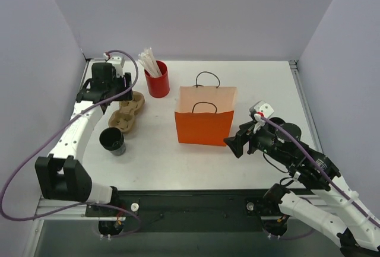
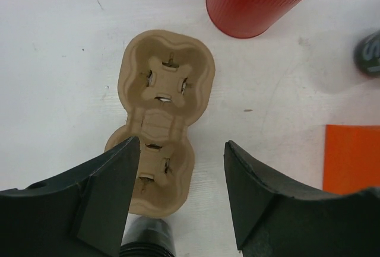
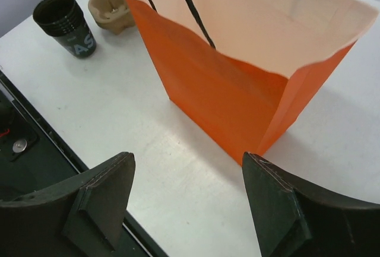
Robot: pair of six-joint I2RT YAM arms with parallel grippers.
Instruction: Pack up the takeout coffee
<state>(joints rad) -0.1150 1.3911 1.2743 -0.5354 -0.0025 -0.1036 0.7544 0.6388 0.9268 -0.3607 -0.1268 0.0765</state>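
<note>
Takeout coffee cup (image 1: pixel 112 140), dark, stands on the worktop (image 1: pixel 178 162) just beside a cardboard carrier (image 1: pixel 127 113). Left tool (image 2: pixel 181 144) hovers wide apart over the carrier. Right tool (image 3: pixel 187 157) gapes wide near the orange bag (image 1: pixel 205 123).

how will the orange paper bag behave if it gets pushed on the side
The orange paper bag probably slides or tips easily: it stands tall on a narrow base on the smooth white table, and what shows of its inside looks empty, so likely light. Its thin paper walls, open and unbraced at the top, would likely buckle inward under a push.
</note>
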